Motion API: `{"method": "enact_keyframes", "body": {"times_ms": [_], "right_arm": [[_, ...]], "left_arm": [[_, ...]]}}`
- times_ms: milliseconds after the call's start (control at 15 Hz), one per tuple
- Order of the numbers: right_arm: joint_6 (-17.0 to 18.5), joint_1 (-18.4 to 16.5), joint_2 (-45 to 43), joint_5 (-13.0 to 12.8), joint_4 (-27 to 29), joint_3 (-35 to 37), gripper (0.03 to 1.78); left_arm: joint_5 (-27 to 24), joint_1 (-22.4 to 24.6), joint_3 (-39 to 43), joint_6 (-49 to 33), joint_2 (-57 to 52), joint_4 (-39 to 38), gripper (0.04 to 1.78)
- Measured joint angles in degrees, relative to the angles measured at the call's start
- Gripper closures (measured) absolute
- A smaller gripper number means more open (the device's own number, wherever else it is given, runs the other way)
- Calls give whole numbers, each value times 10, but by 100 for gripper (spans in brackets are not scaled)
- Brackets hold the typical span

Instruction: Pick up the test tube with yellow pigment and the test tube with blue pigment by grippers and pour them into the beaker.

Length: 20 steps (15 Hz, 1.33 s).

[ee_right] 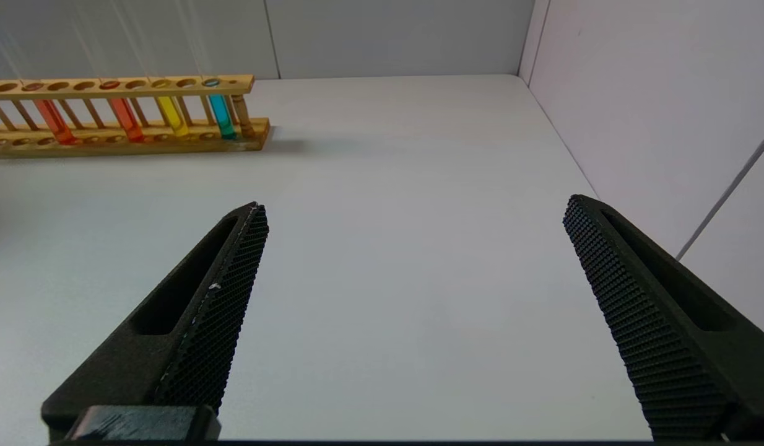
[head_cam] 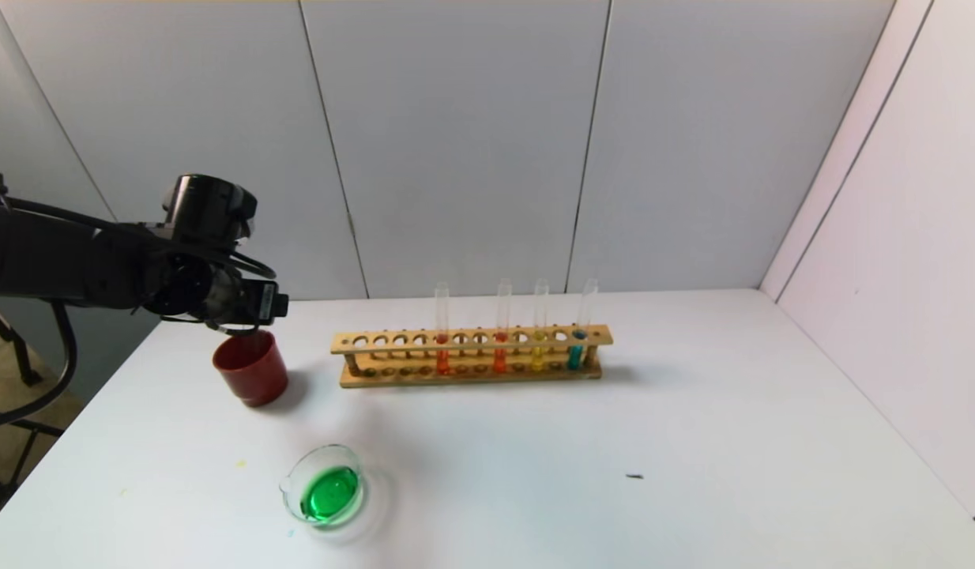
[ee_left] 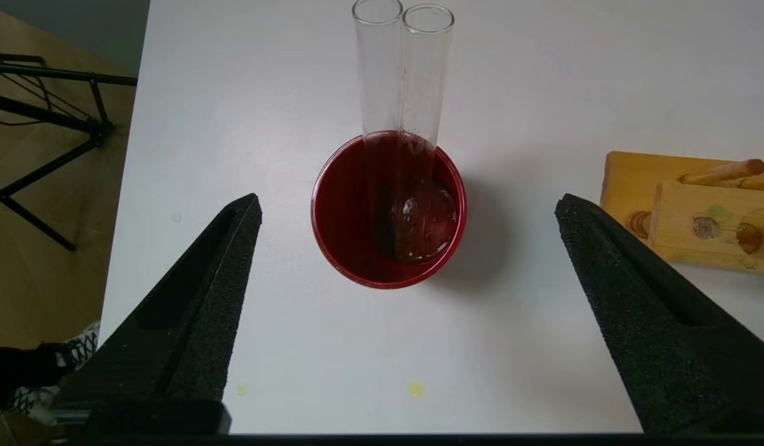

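1. The beaker [head_cam: 327, 491] is sitting near and left on the table [head_cam: 693, 442], holding green liquid, which suggests both pigments are already mixed.
2. Two empty tubes [ee_left: 402, 93] are standing in the red cup [ee_left: 388, 210], apparently discarded.
3. The left gripper [ee_left: 407, 260] is hanging over that cup, jaws wide, holding nothing.
4. The rack [head_cam: 472, 356] is carrying another yellow tube [head_cam: 538, 348] and blue tube [head_cam: 576, 348].
5. The right gripper [ee_right: 413, 260] is idling open, far right.

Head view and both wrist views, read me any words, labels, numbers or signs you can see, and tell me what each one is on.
No readable text in any view.
The beaker, the red cup, the wooden rack and the test tubes show no markings or labels that can be made out.
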Motion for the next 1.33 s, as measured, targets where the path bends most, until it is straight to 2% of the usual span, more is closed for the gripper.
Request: {"method": "enact_keyframes", "body": {"times_ms": [267, 600, 1133, 1333], "right_arm": [[0, 0, 0, 0, 0, 0, 7], [0, 0, 0, 0, 0, 0, 7], [0, 0, 0, 0, 0, 0, 7], [0, 0, 0, 0, 0, 0, 7]], "left_arm": [[-23, 0, 36, 11, -79, 1, 7], [-72, 22, 120, 45, -280, 20, 7], [-99, 33, 266, 49, -675, 227, 7], [-97, 35, 336, 48, -803, 278, 7]]}}
